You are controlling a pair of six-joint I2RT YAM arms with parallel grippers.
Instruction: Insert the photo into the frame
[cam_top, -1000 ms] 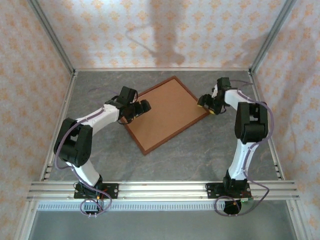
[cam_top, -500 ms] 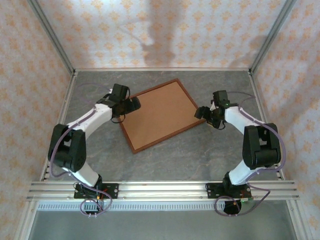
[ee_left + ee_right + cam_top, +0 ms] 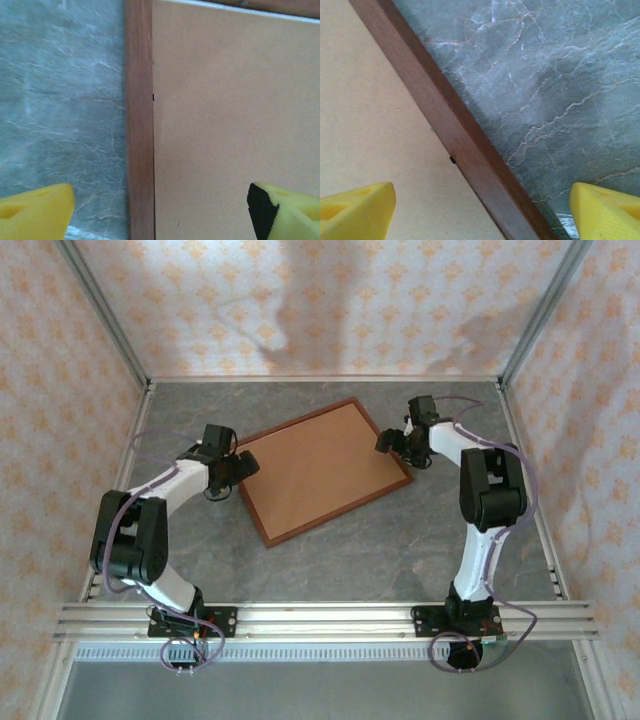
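Frame flat on tabletop, back up, brown board seated in it, lying between both grippers. Left gripper wide open, empty, jaws astride the moulding under it. Right gripper likewise wide and empty, astride the far right moulding. Reads as release after seating; whether photo lies under board, cannot tell. Next: lift clear, or press board home. Since a second ago: frame swung round leftward, left gripper backed off the board, right gripper spread wider
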